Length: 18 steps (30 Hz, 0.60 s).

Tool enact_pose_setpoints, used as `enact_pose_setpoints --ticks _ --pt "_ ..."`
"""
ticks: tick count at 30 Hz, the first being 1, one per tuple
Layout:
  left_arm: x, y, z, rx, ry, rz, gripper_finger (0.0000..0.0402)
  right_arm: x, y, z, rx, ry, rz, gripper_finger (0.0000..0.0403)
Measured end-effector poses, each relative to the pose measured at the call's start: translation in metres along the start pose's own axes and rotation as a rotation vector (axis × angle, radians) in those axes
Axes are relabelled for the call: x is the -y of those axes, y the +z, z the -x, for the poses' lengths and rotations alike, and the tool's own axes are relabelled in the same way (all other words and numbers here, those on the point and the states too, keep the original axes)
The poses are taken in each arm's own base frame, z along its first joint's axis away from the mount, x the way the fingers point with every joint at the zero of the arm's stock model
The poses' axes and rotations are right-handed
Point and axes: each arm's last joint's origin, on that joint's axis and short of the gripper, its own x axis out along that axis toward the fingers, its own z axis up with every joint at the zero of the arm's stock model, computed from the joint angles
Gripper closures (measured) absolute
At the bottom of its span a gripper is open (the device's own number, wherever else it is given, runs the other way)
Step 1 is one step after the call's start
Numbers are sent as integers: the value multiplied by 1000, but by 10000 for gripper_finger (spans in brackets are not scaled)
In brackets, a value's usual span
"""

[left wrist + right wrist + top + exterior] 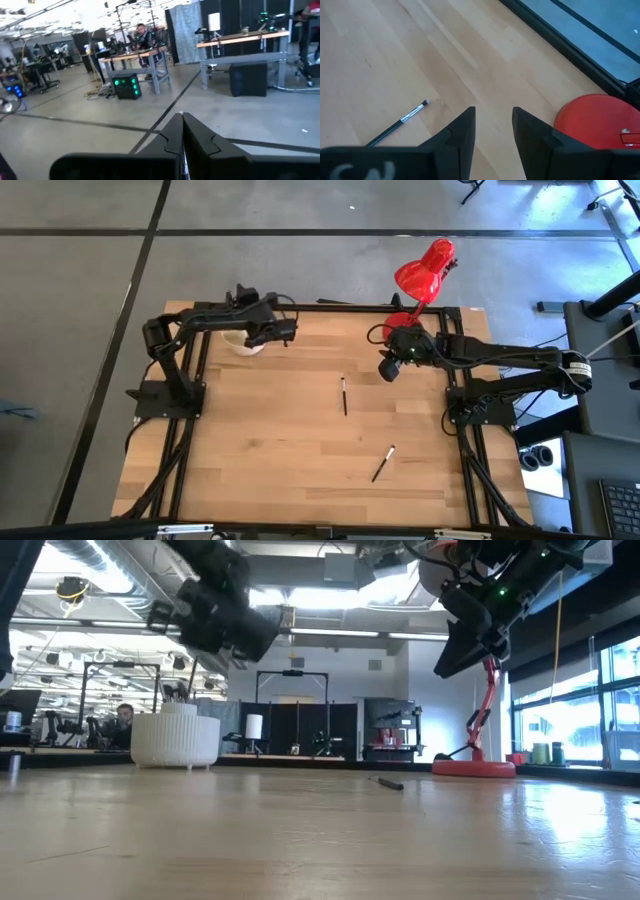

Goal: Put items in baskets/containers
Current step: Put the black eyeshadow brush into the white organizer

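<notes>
Two thin dark makeup brushes lie flat on the wooden table: one [344, 395] near the middle, one [383, 464] nearer the front. The round cream-white container [243, 346] [175, 740] stands at the far left, partly under my left arm. My left gripper [292, 333] [182, 131] hangs shut above the table's far edge behind the container, pointing level into the room. My right gripper [386, 370] [493, 115] hovers open at the far right, slanting down, with nothing between its fingers. A brush [402, 122] lies on the table off to one side of it. My left gripper is shut, and a thin pale line [184, 161] shows in the seam between its fingers. I cannot tell whether that is a brush or whether the gripper touches anything.
A red desk lamp [425, 270] stands at the far right corner, its round base [595, 125] [475, 768] close beside my right gripper. A black frame [330, 307] runs along the table's far edge. The wood between the two arms holds only the two brushes.
</notes>
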Motion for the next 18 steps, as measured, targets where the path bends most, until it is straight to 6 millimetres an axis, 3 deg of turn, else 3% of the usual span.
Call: enact_pose_setpoints --ticks 9,18 --pt "-17 -33 -13 -5 48 106 392 -1 2 0 18 5 16 274" --pt "-18 -34 -15 -5 53 -11 386 -1 2 0 18 5 17 274"
